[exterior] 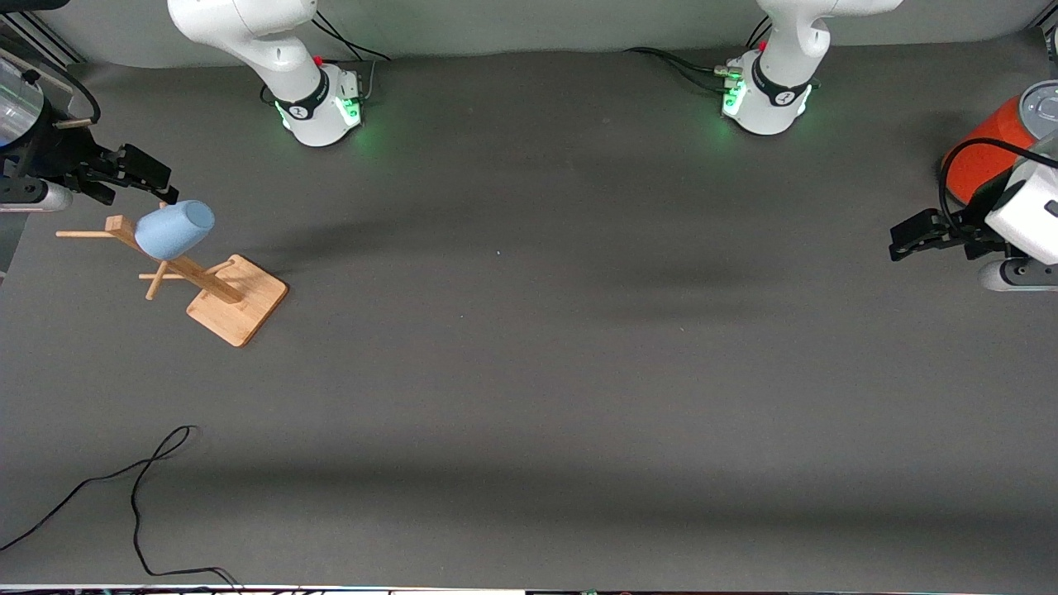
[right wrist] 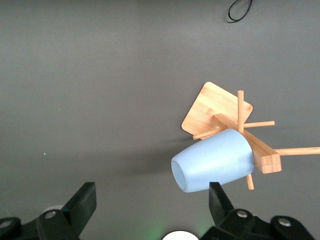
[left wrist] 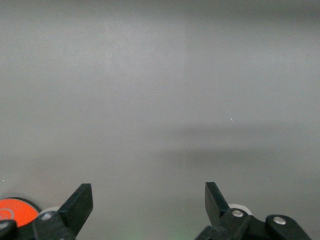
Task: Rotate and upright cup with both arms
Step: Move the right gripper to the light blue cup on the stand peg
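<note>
light-blue matte plastic, so the cup probably weighs next to nothing and is stiff enough to pinch without denting. no handle, tapered wall, smooth skin: my guess is it slips toward the narrow end if squeezed on the taper alone. i'd take it across the body near the wide rim, or with one finger inside the mouth and one outside.

where it is: hung on a peg of the wooden rack at the right arm's end of the bench, lying tilted, not upright. in the right wrist view the cup shows one flat round end facing the camera; can't tell from that whether it's mouth or base. it has to come off along the peg axis, else the light rack likely tips or drags.

right tool: fingers spread wide, holding nothing, hovering well above the cup, not touching it. in its own wrist view the tool has the cup well beyond its fingertips, the gap not yet around the cup.

left tool: also wide, empty, waiting at the left arm's end of the bench next to the orange can. its wrist view shows the tool over bare bench.
</note>
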